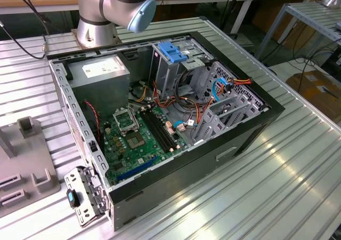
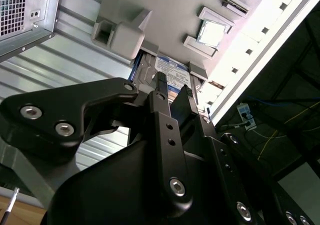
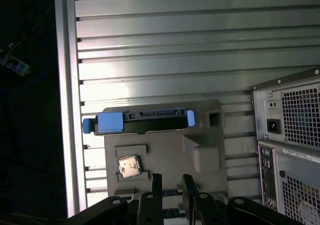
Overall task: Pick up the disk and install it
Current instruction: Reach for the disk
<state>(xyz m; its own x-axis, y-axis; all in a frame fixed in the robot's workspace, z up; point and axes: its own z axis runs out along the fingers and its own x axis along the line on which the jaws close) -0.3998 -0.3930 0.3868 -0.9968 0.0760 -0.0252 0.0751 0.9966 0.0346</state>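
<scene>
The disk [image 2: 172, 67] is a grey metal drive with a white and blue label and a blue rail along one side. It rests in a slot of the grey fixture plate [image 2: 165, 15]. In the second wrist view my gripper [image 2: 173, 85] hangs right over the disk's near edge, its two black fingers a small gap apart with the label showing between them. I cannot tell whether the fingers touch it. In the first wrist view the gripper [image 3: 172, 179] sits over the fixture plate [image 3: 165, 145], and the disk [image 3: 170, 192] shows beyond the fingers.
The open computer case [image 1: 170, 106] lies on the ribbed metal table [image 1: 256, 186], with a blue-latched drive cage [image 1: 173, 50] inside. On the fixture stand the disk with its blue ends [image 3: 140, 121] and a square chip [image 3: 128, 166]. The case's rear panel [image 3: 292, 135] is beside it.
</scene>
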